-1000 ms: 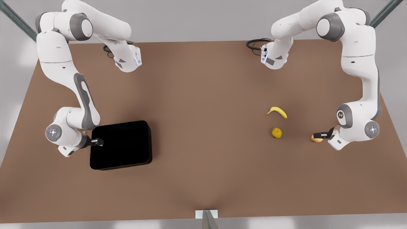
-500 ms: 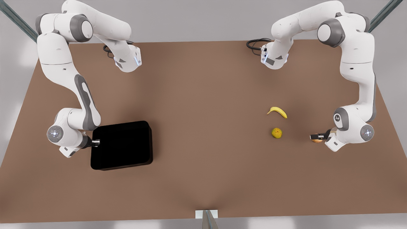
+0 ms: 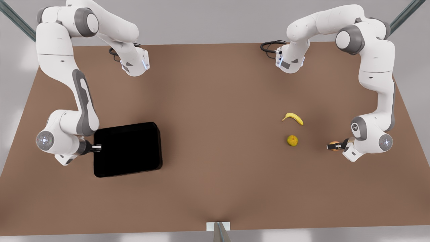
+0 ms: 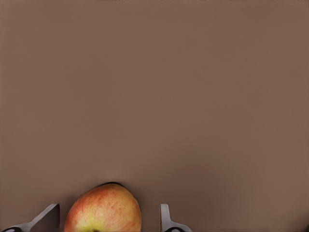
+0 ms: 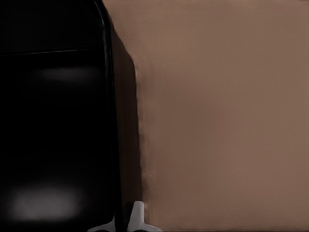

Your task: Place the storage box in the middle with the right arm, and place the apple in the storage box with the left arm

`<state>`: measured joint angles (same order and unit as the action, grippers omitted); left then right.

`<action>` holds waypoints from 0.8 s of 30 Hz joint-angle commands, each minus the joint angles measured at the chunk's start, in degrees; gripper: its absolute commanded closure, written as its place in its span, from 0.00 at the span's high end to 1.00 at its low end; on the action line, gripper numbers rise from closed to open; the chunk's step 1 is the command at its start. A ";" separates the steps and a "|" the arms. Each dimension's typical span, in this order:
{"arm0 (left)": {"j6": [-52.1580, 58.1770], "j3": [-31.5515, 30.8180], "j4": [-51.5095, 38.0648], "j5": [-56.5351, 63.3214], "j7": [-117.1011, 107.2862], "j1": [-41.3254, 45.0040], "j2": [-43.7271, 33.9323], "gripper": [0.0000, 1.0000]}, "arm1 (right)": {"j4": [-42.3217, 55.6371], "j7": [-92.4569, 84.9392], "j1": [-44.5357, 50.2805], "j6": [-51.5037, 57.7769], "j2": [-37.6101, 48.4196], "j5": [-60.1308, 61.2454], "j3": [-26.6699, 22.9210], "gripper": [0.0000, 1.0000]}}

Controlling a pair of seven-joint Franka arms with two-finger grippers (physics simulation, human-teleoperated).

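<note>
The storage box (image 3: 127,149) is a big, shallow black bin with rounded corners and glossy walls, sitting on the brown table (image 3: 215,168) toward the front view's left — well away from the fruit. The right gripper (image 3: 97,147) is pinched onto the box's rim at the edge nearest the arm; in the right wrist view 1 fingertip (image 5: 137,215) presses the outside of the dark wall (image 5: 116,121).

Over on the front view's right, the apple (image 3: 333,146) — small, round, pale yellow with a pink-red blush — rests on the table. The left gripper (image 3: 334,146) is down around it, and the left wrist view shows the apple (image 4: 103,209) between the 2 fingers (image 4: 165,217), with clear gaps either side: spread, not gripping.

The count: 1 box, 1 apple, 1 lumpy greenish-yellow fruit (image 3: 292,140) and 1 banana (image 3: 293,118) just beyond it — 3 fruits, 2 white arms.
</note>
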<state>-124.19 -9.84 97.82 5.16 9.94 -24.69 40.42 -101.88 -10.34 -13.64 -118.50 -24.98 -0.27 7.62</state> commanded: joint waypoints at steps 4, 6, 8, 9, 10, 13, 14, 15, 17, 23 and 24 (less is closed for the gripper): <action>0.09 0.00 0.00 0.02 -0.10 0.09 0.01 1.00 | 6.69 3.92 0.28 5.91 -0.24 5.81 4.33 0.21; 0.09 0.00 0.09 0.02 -0.18 0.09 0.01 1.00 | 10.56 12.18 1.06 5.56 -3.05 6.33 10.22 0.21; 0.09 0.00 0.09 0.02 -0.18 0.09 0.01 1.00 | 14.07 18.51 6.86 5.56 -5.42 7.04 10.40 0.21; 0.09 0.00 0.09 0.02 -0.18 0.17 0.01 1.00 | 14.69 19.65 10.12 5.29 -6.13 7.21 10.40 0.21; 0.09 0.00 0.00 0.02 -0.18 0.09 0.01 1.00 | 17.67 22.81 13.28 5.38 -7.88 7.39 10.40 0.21; 0.09 0.00 0.00 0.02 -0.18 0.17 0.01 1.00 | 23.03 29.58 22.07 5.82 -11.31 6.86 10.14 0.21; 0.09 0.00 0.00 0.02 -0.18 0.17 0.01 1.00 | 24.79 30.99 24.44 5.82 -12.54 6.77 9.88 0.21; 0.09 0.00 0.09 0.02 -0.18 0.17 0.01 1.00 | 26.29 33.62 27.34 5.56 -14.13 6.69 9.70 0.21; 0.09 0.00 0.09 0.02 -0.18 0.17 0.01 1.00 | 28.58 34.24 30.07 5.65 -16.50 6.60 9.35 0.21; 0.00 0.00 0.00 0.11 -0.18 0.17 0.27 0.98 | 28.75 34.68 34.91 4.94 -19.58 4.93 6.10 0.21; 0.00 0.00 0.00 0.11 -0.18 0.17 0.27 0.98 | 28.76 34.60 34.82 4.94 -19.84 4.75 6.10 0.21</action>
<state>-124.19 -9.84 97.82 5.23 9.76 -24.61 40.70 -73.09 24.18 21.19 -113.55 -44.91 4.69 13.66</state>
